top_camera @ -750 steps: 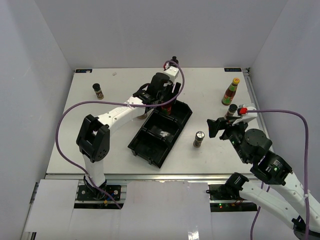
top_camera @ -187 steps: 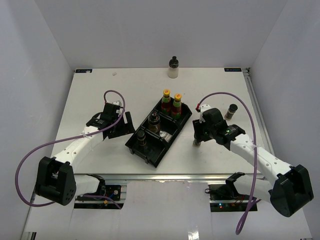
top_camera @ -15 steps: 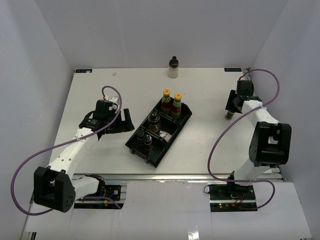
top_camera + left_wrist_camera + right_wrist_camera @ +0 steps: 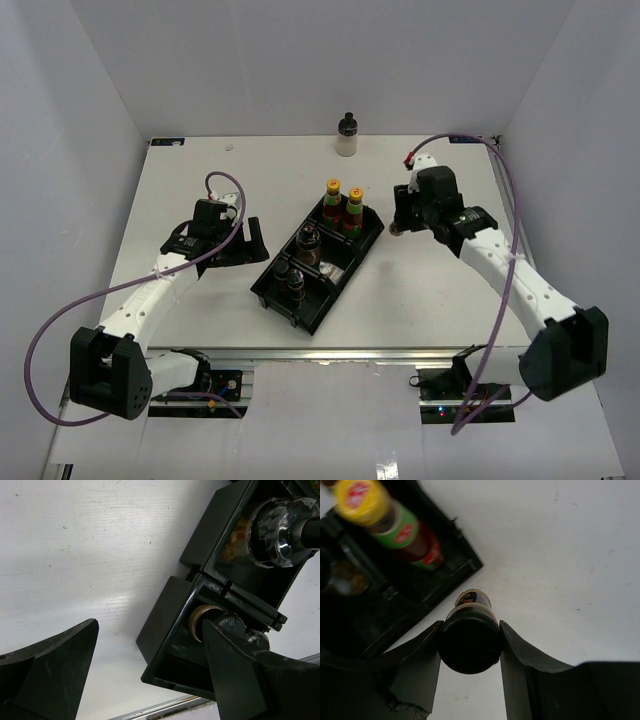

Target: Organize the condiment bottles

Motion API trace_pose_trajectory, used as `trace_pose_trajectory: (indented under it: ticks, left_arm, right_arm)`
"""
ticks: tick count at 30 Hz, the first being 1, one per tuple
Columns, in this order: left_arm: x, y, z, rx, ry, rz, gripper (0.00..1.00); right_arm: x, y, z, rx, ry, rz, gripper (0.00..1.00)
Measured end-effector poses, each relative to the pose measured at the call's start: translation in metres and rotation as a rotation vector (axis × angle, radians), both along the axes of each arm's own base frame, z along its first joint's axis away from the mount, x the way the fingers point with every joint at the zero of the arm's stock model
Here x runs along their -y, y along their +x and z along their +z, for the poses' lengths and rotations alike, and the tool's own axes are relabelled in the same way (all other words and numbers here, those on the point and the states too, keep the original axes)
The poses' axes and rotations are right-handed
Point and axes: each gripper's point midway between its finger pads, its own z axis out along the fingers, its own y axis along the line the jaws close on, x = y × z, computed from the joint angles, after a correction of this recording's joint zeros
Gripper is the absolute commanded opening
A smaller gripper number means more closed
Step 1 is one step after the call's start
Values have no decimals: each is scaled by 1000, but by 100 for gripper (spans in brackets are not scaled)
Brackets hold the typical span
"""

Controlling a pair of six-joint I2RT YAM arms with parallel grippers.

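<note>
black-capped bottle (image 4: 470,645) now beside tray (image 4: 447,582), label unreadable

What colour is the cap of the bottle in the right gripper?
The bottle has a black cap; the right wrist view shows it best.

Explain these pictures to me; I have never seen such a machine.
Two robot arms are bolted at the near edge of a table, each ending in a two-finger gripper. One picture looks down from above; the other two come from wrist cameras. On it stands a black divided tray holding two red sauce bottles and dark jars; a cream bottle stands alone at the far edge. The right gripper clamps a black-lidded jar beside the tray. The left gripper is open and empty.
</note>
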Motion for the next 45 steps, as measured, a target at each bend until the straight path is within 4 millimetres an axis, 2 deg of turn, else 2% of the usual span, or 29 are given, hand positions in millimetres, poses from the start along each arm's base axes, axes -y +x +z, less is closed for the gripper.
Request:
trace_pose_trajectory:
  ticks: [3, 5, 9, 14, 23, 27, 35, 42, 45]
  left_arm:
    - [0, 1, -2, -4, 3, 4, 96]
    - [0, 2, -3, -4, 2, 7, 96]
    - [-1, 3, -6, -14, 6, 11, 96]
    - [-2, 3, -6, -16, 6, 16, 96]
    - [-6, 5, -9, -20, 26, 41, 96]
    - [-8, 5, -10, -22, 35, 48, 96]
    - [-13, 7, -10, -21, 39, 64, 96]
    - [-13, 7, -10, -20, 40, 66, 96]
    - [-14, 7, -10, -19, 41, 68, 96]
  right_arm:
    - [-45, -40, 20, 44, 66, 179, 8]
    - [-71, -66, 24, 53, 87, 286, 8]
    - [-123, -113, 16, 19, 100, 478, 8]
    - [-155, -143, -6, -33, 70, 575, 8]
    - [-195, -168, -29, -58, 51, 659, 8]
    - [-205, -173, -42, -70, 22, 674, 8]
    - [-220, -174, -53, -52, 8, 685, 9]
    - [-226, -172, -70, -60, -27, 677, 20]
    - [-229, -171, -74, -55, -34, 673, 34]
